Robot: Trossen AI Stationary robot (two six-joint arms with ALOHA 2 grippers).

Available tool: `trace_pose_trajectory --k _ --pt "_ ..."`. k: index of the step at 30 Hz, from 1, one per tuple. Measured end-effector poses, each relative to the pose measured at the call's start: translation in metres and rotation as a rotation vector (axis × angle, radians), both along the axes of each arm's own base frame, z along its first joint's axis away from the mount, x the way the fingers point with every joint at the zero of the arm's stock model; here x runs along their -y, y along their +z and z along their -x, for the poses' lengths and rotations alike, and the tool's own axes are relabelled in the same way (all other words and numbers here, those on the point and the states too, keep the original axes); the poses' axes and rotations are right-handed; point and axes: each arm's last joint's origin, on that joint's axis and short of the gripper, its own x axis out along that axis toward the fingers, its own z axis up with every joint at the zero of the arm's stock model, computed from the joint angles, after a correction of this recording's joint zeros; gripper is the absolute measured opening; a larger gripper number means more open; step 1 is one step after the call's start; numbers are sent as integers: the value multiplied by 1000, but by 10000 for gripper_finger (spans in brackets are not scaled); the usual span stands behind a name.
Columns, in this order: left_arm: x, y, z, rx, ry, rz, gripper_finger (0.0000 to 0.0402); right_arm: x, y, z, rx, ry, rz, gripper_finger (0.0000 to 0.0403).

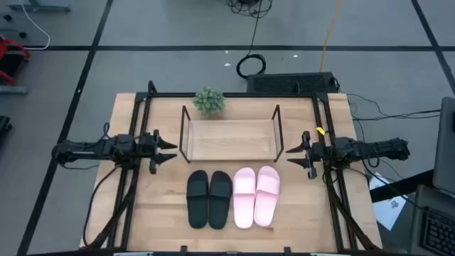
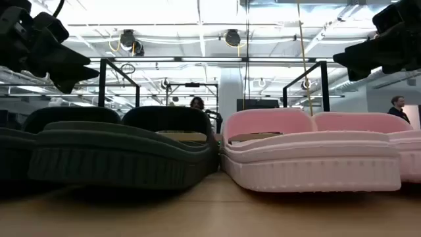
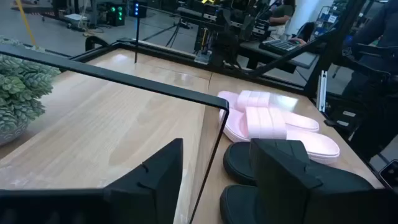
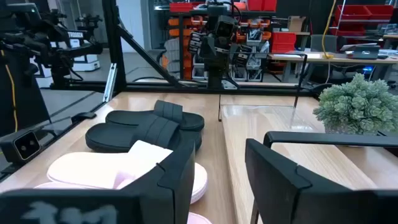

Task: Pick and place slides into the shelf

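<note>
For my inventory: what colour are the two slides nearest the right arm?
Pale pink slides, clearest in the high view.

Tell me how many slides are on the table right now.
4, side by side in front of the shelf: left black slide, right black slide, left pink slide, right pink slide. None is on the shelf, none looks hidden.

Robotics laboratory or workshop. A light wooden tabletop (image 1: 163,206) in a black metal frame (image 1: 138,114) stands on grey taped floor (image 1: 142,28); beyond it, red parts bins on shelving (image 4: 283,37), ceiling ducts (image 2: 230,36), and seated people at workstations (image 3: 283,15).
</note>
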Motion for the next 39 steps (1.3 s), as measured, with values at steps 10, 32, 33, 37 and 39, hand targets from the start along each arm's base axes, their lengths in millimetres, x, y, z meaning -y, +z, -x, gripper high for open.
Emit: trace_pose_trajectory --k 10,32,33,37,39 --pt "0 0 0 0 0 0 189 0 0 0 -1 0 0 132" --pt "0 0 0 0 0 0 189 0 0 0 1 1 20 132" --pt "0 0 0 0 -1 0 189 0 0 0 1 1 20 132" --pt "0 0 0 0 -1 0 189 0 0 0 2 1 22 132" --pt "0 0 0 0 -1 0 189 0 0 0 2 1 22 132"
